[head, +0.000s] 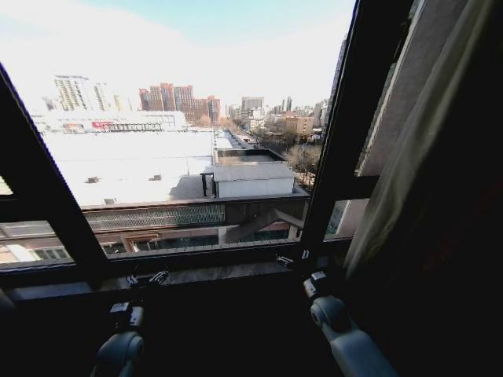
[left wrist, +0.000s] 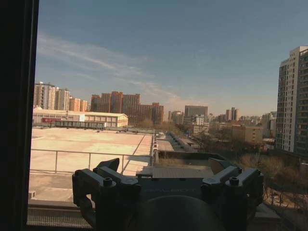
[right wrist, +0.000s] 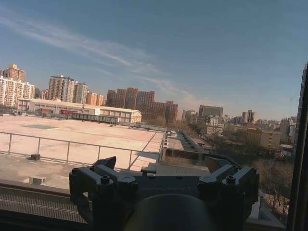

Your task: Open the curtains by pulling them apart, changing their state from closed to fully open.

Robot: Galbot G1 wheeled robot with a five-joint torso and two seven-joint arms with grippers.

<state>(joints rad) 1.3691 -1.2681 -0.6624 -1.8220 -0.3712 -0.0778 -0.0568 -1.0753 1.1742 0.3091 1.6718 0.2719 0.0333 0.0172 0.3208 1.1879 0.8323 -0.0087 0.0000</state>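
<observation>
1. As read from the head camera, left to right. Left gripper: hovers low, just short of the window sill. Shows both fingers spread in the left wrist view, with nothing between them. Faces bare glass and rooftops; touches no fabric.
2. Window frame: rises as a dark bar between the two panes, right of centre. Not to be mistaken for cloth.
3. Right gripper: sits at the foot of that bar, near the sill. Shows fingers apart and empty in the right wrist view. Stands well apart from the fabric.
4. Curtains: hang bunched at the far right edge as a cream-beige column of long pleats, clear of the middle panes. Cannot tell whether a panel hangs at the left.
5. Handling, as judgement: looks light, soft and limp, so likely gives and folds rather than pushes. Probably slips through a loose pinch. Best taken at the leading edge of the bunch, several pleats gathered together, and drawn sideways along the rail line, not downward, to spare the hooks.
6. Progress, as judgement: appears open or nearly so on the right side.
</observation>
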